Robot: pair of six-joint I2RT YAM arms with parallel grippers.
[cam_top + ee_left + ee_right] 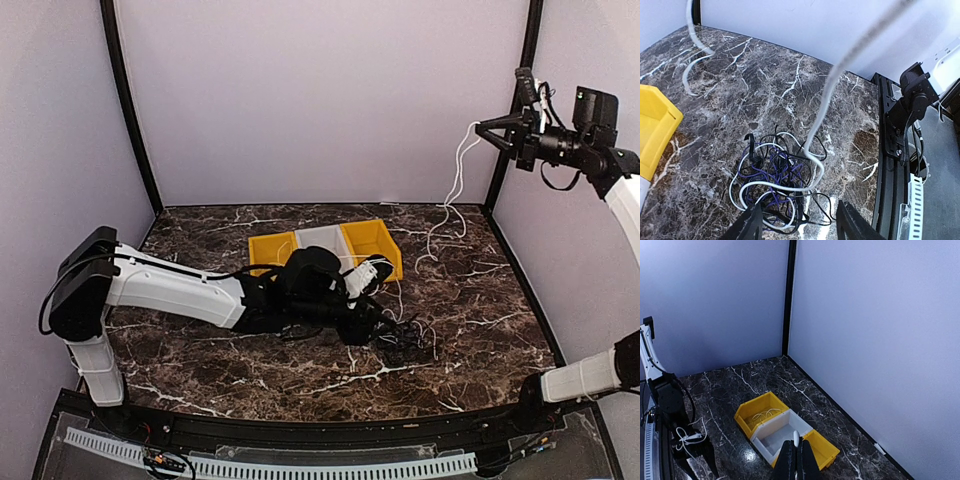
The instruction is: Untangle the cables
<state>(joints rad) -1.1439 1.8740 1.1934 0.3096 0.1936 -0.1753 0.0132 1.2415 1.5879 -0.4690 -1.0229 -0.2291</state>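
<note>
Right hand [482, 128] pinches white cable [455, 185]; left hand [800, 225] spread, seemingly empty, over tangle [775, 175].

cables [775, 185] | knotted heap on desk [200, 350], 4 o'clock of its centre | white cable [834, 77]: loops through heap, one strand lifted toward 1 o'clock | black cable [751, 150]: thin loops, plug at heap's 10 o'clock | purple cable [780, 170]: coiled at core
</note>
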